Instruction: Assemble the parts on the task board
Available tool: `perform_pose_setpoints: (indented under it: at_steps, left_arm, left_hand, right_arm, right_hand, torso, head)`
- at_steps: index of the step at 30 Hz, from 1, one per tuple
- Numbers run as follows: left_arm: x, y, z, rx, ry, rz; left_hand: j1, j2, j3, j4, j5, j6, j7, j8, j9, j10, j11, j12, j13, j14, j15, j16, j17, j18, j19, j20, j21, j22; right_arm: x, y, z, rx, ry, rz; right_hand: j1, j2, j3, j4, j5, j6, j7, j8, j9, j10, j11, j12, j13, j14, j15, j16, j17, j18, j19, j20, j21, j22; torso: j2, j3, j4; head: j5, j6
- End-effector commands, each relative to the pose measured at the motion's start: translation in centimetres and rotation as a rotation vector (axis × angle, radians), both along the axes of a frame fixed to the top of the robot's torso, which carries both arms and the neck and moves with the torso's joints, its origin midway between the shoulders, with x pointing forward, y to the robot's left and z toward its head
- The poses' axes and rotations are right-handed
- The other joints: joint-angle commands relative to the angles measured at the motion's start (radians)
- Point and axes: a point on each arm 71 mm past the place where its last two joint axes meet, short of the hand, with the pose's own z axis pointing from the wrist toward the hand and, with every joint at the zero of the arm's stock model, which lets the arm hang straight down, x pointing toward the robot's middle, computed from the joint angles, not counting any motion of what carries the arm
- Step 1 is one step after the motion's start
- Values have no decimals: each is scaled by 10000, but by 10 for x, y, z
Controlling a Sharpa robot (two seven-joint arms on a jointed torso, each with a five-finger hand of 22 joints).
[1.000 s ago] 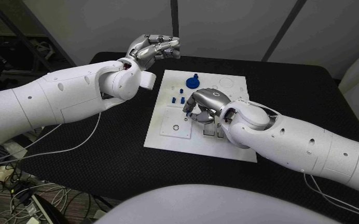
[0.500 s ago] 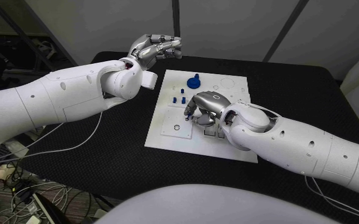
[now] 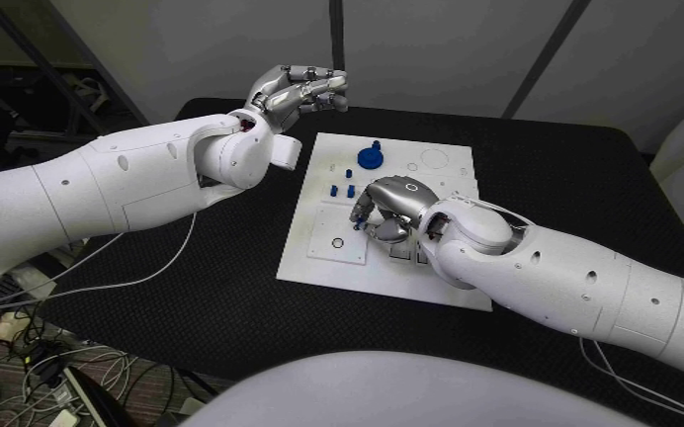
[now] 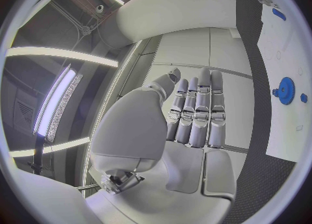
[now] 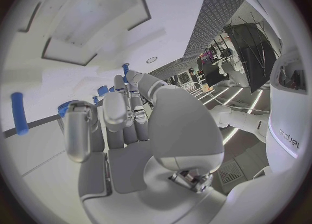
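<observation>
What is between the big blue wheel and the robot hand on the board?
In the head view, small blue pegs stand between the blue wheel and the right robot hand.

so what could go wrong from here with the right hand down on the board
The right hand works low over the task board, close to small blue pegs; it could knock them loose. Its fingers hide the spot below from the head view, so a misaligned part might go unnoticed.

The task board lies mid-table; the right robot hand is over it, the left robot hand behind it.
</observation>
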Motion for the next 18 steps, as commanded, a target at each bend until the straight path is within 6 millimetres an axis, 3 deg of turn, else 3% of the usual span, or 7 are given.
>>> perform_pose_setpoints:
  at_steps: [1,18]
  left_arm:
    - [0,-1,1,-94,-56,-101]
    - [1,-1,1,-97,-22,-144]
  left_hand:
    - [-15,123,-13,-35,-10,1,86,-65,7,-1,34,-35,-14,69,18,-59,-9,-148,32,37,-43,-9]
    - [-21,130,-17,-33,-11,-3,89,-68,6,-5,37,-38,-14,74,20,-74,-11,-149,30,39,-46,-17]
  right_arm:
    - [0,2,0,-30,-56,126]
    - [3,3,-5,-319,85,150]
  right_hand:
    - [-100,39,20,-53,43,60,17,11,12,49,3,-4,11,307,-72,32,-6,-157,653,-85,73,2017]
    - [-96,46,28,-59,49,58,18,5,15,45,5,-6,9,305,-73,26,-24,-151,643,-86,51,2003]
  torso:
    - [-2,-2,-9]
    - [-1,-5,-6]
  head:
    - [10,2]
    - [16,2]
